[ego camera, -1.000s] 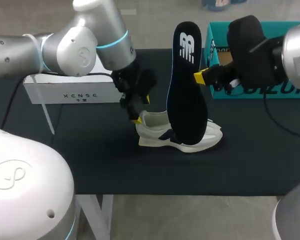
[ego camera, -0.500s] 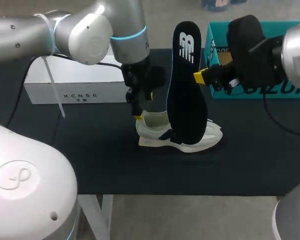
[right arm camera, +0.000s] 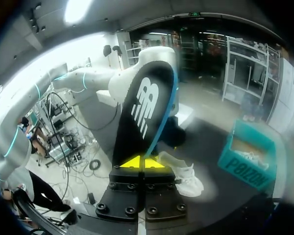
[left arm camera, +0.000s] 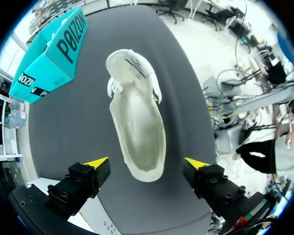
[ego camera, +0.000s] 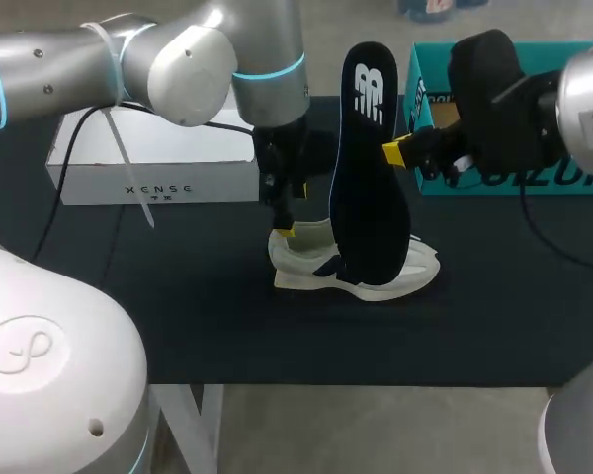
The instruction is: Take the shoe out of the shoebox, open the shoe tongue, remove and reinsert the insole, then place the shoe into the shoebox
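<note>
The white low-top sneaker [left arm camera: 137, 117] sits on its sole on the black-covered table [ego camera: 178, 296], out of the teal cardboard shoebox [ego camera: 534, 183], with its toe towards that box. The right gripper [right arm camera: 143, 161] pinches the black foam insole [right arm camera: 144, 112], white logo and blue edge, by its rim and holds it upright over the shoe. Whether its lower end touches the shoe cannot be told. The left gripper [left arm camera: 146, 164] hangs above the heel, its fingers spread wide to either side and touching nothing.

Reinserting the insole looks to be the step in hand, and the risks lie there. The shoe is unheld, so a push from the insole could slide or tip it. The thin rim grip may let the insole twist or slip. The soft foam could buckle at the collar, or catch the tongue, rather than slide flat to the toe
</note>
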`<control>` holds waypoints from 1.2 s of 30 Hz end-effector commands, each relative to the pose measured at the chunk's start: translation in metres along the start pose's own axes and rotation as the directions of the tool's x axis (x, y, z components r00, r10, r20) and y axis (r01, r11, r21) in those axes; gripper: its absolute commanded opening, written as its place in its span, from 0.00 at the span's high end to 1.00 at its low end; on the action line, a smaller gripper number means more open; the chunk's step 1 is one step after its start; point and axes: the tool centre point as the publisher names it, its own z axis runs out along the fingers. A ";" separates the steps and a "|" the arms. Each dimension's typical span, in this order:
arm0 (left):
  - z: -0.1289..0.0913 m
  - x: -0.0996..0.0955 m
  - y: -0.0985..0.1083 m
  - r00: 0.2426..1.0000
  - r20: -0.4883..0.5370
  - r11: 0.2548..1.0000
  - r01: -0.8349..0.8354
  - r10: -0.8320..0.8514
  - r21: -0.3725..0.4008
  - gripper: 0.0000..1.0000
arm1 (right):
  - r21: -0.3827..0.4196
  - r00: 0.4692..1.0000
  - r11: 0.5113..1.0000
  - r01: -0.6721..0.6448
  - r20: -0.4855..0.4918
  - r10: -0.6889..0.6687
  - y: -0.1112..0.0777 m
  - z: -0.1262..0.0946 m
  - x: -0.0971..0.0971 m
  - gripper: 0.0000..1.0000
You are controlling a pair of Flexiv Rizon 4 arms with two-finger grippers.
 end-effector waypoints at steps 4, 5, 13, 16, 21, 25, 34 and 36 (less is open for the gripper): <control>0.010 -0.012 -0.019 1.000 0.011 1.000 -0.001 0.001 0.010 0.00 | 0.003 1.000 1.000 -0.001 0.000 0.001 0.003 0.004 0.000 1.00; 0.013 -0.016 -0.023 1.000 0.012 1.000 0.001 -0.001 0.009 0.00 | 0.003 1.000 1.000 -0.001 0.000 0.001 0.003 0.004 0.000 1.00; 0.035 -0.033 -0.054 0.999 0.043 0.999 -0.028 0.027 0.028 0.00 | 0.003 1.000 1.000 -0.001 0.000 0.001 0.003 0.004 0.000 1.00; 0.046 -0.040 -0.059 0.996 0.081 0.999 -0.025 0.022 0.031 0.00 | 0.003 1.000 1.000 -0.001 0.000 0.001 0.003 0.004 0.000 1.00; 0.061 -0.048 -0.063 0.997 0.075 0.999 -0.012 0.008 0.043 0.07 | 0.003 1.000 1.000 -0.001 0.000 0.001 0.003 0.004 0.000 1.00; 0.069 -0.051 -0.062 0.997 0.073 0.998 -0.012 0.008 0.054 0.47 | 0.003 1.000 1.000 -0.001 0.000 0.001 0.003 0.004 0.000 1.00; 0.071 -0.046 -0.051 0.999 0.051 0.999 0.000 -0.002 0.045 1.00 | 0.003 1.000 1.000 -0.001 0.000 0.001 0.003 0.004 0.000 1.00; 0.070 -0.045 -0.049 0.999 0.048 0.999 -0.005 0.003 0.039 1.00 | 0.003 1.000 1.000 -0.001 0.000 0.001 0.003 0.004 0.000 1.00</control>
